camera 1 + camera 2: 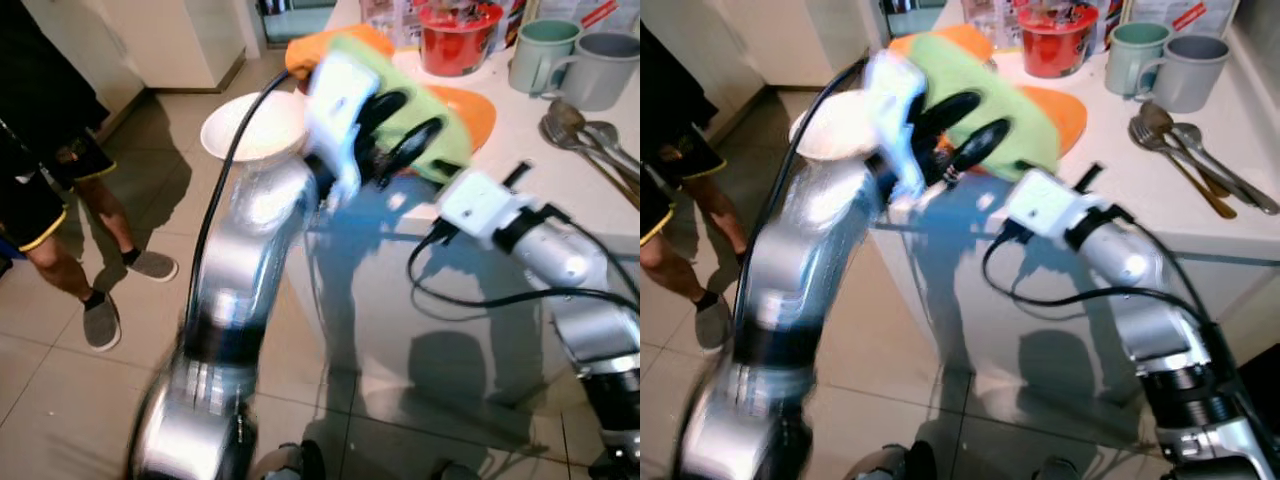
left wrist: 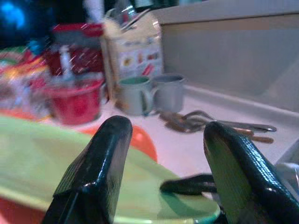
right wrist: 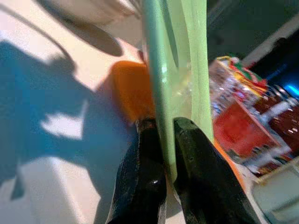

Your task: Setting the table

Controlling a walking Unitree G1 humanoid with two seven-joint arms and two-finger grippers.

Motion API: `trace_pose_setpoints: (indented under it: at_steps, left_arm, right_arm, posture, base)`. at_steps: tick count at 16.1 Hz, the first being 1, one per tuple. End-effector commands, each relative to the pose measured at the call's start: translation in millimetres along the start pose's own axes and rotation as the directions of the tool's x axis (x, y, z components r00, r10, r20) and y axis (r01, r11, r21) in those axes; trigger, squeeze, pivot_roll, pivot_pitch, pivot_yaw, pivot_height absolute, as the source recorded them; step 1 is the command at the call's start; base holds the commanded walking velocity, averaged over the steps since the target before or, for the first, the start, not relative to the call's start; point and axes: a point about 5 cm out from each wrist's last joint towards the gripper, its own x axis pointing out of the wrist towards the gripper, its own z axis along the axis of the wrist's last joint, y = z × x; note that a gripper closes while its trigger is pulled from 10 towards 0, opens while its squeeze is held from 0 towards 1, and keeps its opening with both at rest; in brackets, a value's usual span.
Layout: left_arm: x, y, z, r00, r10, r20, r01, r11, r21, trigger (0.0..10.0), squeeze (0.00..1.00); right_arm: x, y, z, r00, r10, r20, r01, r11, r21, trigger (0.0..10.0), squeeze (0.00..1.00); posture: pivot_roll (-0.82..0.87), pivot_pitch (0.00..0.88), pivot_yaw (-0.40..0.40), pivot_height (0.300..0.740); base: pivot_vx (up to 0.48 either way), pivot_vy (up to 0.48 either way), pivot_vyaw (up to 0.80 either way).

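Between right tool (image 3: 163,140) tips, green plate (image 3: 175,70) rim.

Glossy green plate (image 3: 175,70), smooth plastic by the look, pinched in the right end effector (image 3: 166,140), whose black fingers (image 3: 201,186) show a finely grained glossy skin. Beyond it, shiny metal spoons (image 1: 590,140) on a smooth white tabletop (image 1: 520,130).

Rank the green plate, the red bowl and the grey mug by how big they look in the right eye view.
1. green plate, clearly largest, though partly covered by the left tool.
2. red bowl and grey mug: look about alike, so no ranking between them.
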Motion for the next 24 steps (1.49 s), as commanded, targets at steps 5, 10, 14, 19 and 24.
trace_pose_setpoints:
  at_steps: [5,10,14,19,24]
  left_arm:
    - [-35.4,12.1,-40.2,0.957,0.188,-0.221,-0.204,0.978,-0.051,10.0,0.0]
    - [-32.4,1.5,-29.7,0.966,0.167,-0.199,-0.167,0.986,0.015,10.0,0.0]
    - [-43.7,7.7,-25.9,0.97,0.139,-0.2,-0.143,0.99,-0.01,10.0,0.0]
    - [-130.3,29.7,-88.5,0.874,0.345,-0.343,-0.375,0.927,-0.023,10.0,0.0]
    - [-158.0,34.1,-98.1,0.794,0.485,-0.367,-0.53,0.847,-0.027,10.0,0.0]
  right_arm:
    - [3.2,-9.4,-8.9,0.998,-0.058,-0.03,0.06,0.996,0.067,0.0,0.0]
    - [7.9,-17.7,-13.0,0.988,-0.134,-0.073,0.138,0.989,0.048,10.0,0.0]
    - [7.3,-32.5,-12.0,0.973,-0.217,-0.073,0.222,0.973,0.071,10.0,0.0]
    - [7.8,-25.3,-14.9,0.976,-0.203,-0.075,0.21,0.972,0.106,10.0,0.0]
    - [10.3,-30.8,-6.5,0.972,-0.227,-0.055,0.232,0.909,0.347,10.0,0.0]
  posture:
    - [-0.01,0.059,0.15,0.74]
    - [-0.01,0.034,0.155,0.74]
    - [-0.01,0.025,0.157,0.74]
    - [0.0,0.008,0.118,0.74]
    - [0.03,0.004,0.088,0.74]
  base:
    - [0.0,0.0,0.0]
    - [0.0,0.0,0.0]
    - [0.0,0.0,0.0]
    - [0.0,0.0,0.0]
    - [0.0,0.0,0.0]
